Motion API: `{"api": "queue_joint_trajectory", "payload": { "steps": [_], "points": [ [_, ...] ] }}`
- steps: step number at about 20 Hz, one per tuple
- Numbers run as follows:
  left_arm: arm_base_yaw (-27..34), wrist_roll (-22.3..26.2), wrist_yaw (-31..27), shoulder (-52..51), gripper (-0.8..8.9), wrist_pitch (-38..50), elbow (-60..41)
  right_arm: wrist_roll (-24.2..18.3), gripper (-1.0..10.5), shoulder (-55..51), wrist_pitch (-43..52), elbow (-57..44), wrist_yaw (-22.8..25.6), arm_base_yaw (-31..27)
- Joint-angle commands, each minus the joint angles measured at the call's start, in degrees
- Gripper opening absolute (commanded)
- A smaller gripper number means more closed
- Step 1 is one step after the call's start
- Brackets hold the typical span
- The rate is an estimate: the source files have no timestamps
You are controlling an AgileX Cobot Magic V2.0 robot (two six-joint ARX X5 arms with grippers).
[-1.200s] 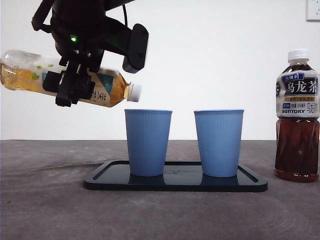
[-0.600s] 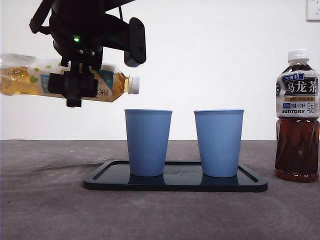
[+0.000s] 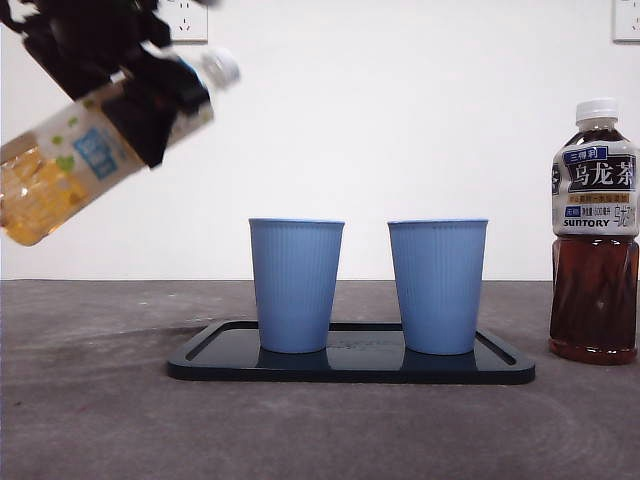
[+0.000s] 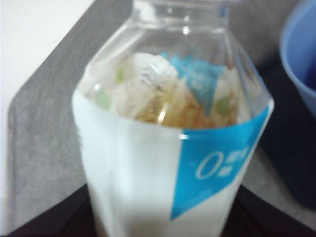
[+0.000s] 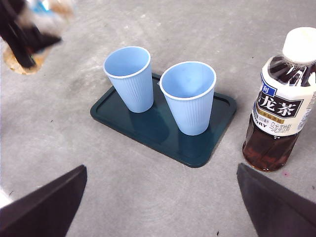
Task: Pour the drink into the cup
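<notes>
Left pincer (image 3: 150, 120) is closed around the label band of the green tea bottle (image 3: 95, 150), holding it in the air well to the side of the tray (image 3: 350, 365), neck raised and base low so the liquid collects at the base. Right pincer (image 5: 158, 217) hangs spread and empty above the desk (image 5: 123, 197). Bottle is clear, white-capped, blue-and-white labelled, amber-filled; both blue cups (image 3: 296, 285) (image 3: 438, 285) look empty

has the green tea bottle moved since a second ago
Yes. The green tea bottle has swung left and away from the left blue cup, its cap end now tilted upward.
</notes>
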Motion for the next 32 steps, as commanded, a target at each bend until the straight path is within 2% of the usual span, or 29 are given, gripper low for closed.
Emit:
{"api": "queue_joint_trajectory", "payload": {
  "steps": [1, 3, 4, 9, 14, 17, 20, 26, 32],
  "points": [
    [2.8, -7.2, 4.5, -3.3, 2.40, 2.1, 1.8, 1.0, 4.9, 0.1, 0.4, 0.7, -0.1, 0.3],
    [6.0, -12.5, 8.7, -5.1, 2.39, 3.7, 1.6, 2.6, 4.9, 0.1, 0.4, 0.7, -0.1, 0.3],
    [7.1, -13.6, 10.3, -5.4, 2.39, 5.5, 1.3, 3.0, 4.9, 0.1, 0.4, 0.7, -0.1, 0.3],
    [9.2, -13.8, 12.0, -5.4, 2.39, 21.3, -5.5, 5.4, 4.9, 0.1, 0.4, 0.7, 0.0, 0.3],
    [11.0, -15.3, 12.4, -5.3, 2.39, 39.8, -16.9, 5.4, 4.9, 0.1, 0.4, 0.7, 0.0, 0.3],
    [12.8, -16.9, 15.8, -4.5, 2.39, 50.1, -23.4, 5.4, 4.9, 0.1, 0.4, 0.7, 0.0, 0.3],
    [13.9, -16.5, 15.9, -1.6, 2.39, 57.8, -27.0, 5.4, 4.9, 0.1, 0.5, 0.7, 0.0, 0.3],
    [13.9, -16.2, 16.9, 6.4, 2.38, 63.8, -27.3, 5.7, 4.9, 0.1, 0.5, 0.7, 0.0, 0.3],
    [13.3, -16.0, 16.9, 7.4, 2.40, 63.9, -27.3, 6.8, 4.9, 0.1, 0.5, 0.7, 0.0, 0.3]
  ]
}}
